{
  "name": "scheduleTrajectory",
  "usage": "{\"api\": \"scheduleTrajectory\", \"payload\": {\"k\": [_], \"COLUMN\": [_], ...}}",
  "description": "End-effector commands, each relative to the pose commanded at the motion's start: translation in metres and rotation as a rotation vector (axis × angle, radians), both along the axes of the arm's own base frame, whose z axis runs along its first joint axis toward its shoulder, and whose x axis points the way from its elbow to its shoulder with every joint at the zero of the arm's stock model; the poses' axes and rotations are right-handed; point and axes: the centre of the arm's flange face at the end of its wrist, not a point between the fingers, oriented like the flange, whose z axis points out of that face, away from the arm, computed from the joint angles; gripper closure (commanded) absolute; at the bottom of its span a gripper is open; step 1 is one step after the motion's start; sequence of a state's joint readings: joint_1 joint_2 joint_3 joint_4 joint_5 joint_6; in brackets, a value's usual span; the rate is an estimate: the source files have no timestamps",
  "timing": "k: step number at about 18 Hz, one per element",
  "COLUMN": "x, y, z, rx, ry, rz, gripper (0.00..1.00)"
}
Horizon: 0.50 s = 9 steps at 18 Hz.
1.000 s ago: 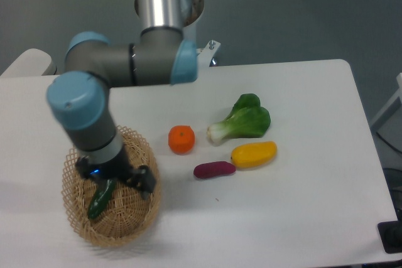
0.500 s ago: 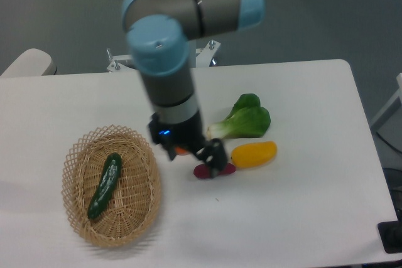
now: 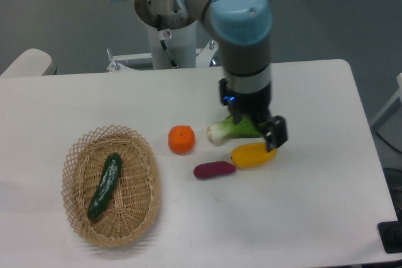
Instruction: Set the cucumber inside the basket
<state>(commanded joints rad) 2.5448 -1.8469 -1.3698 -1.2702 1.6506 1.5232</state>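
Observation:
The dark green cucumber (image 3: 105, 185) lies lengthwise inside the tan wicker basket (image 3: 148, 200) at the front left of the table. Nothing touches it. My gripper (image 3: 255, 129) is far to the right of the basket, hanging over the bok choy and the yellow vegetable. Its jaws stand open and hold nothing. One dark finger (image 3: 276, 134) shows at the right; the other is partly hidden behind the wrist.
An orange (image 3: 181, 139), a bok choy (image 3: 225, 131), a purple eggplant (image 3: 214, 169) and a yellow vegetable (image 3: 253, 154) lie mid-table. The arm's base (image 3: 167, 37) stands at the back edge.
The gripper let go of the cucumber in the basket, rose and swung right across the table, from the basket to above the bok choy. The cucumber stays in the basket.

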Motion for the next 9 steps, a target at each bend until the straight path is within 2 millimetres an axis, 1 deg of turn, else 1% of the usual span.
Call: {"api": "scheduleTrajectory", "payload": {"k": [2, 9], "x": [-0.0028, -0.0023], "y": [-0.0028, 0.0015], "z": [0.0, -0.0041], "rx": [-0.001, -0.002], "ry": [0.0, -0.001], "rz": [0.002, -0.004], "gripper": [0.0, 0.0]}}
